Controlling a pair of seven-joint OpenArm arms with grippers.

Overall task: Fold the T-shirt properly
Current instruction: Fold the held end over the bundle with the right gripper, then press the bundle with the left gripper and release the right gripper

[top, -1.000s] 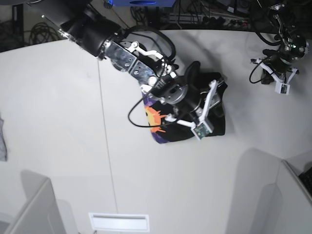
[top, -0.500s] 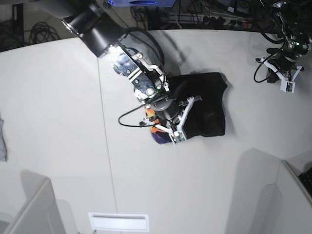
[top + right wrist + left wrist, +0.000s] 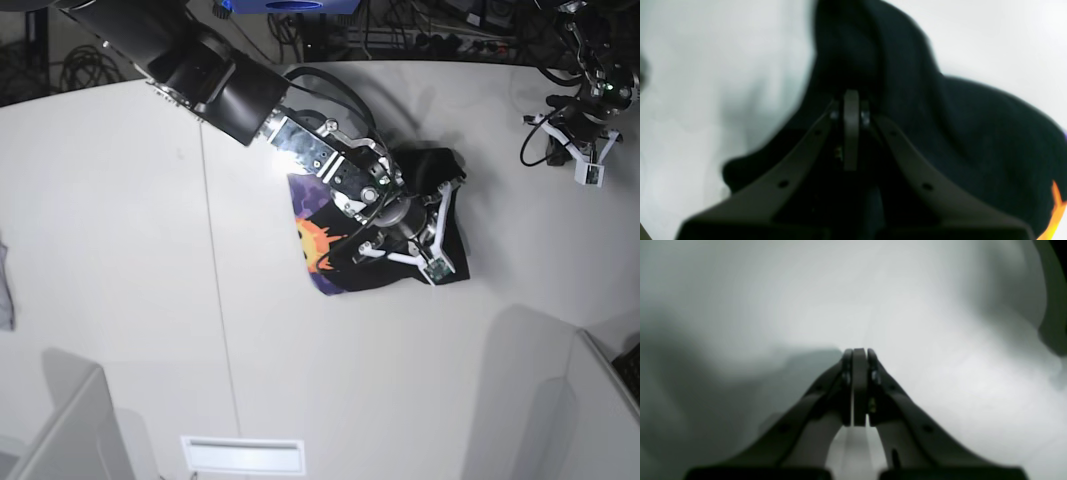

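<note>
my right gripper point(image 3: 851, 100) is closed tight, jaws pressed together over the black cloth of the t-shirt point(image 3: 425, 215) — whether any fabric is pinched between them i cannot tell. the t-shirt lies bunched on the white surface point(image 3: 120, 250) toward its far edge, the orange sun print point(image 3: 315, 245) showing on its left side. my left gripper point(image 3: 859, 355) is closed on nothing, hovering over bare surface near the far right corner — well apart from the t-shirt.
</note>
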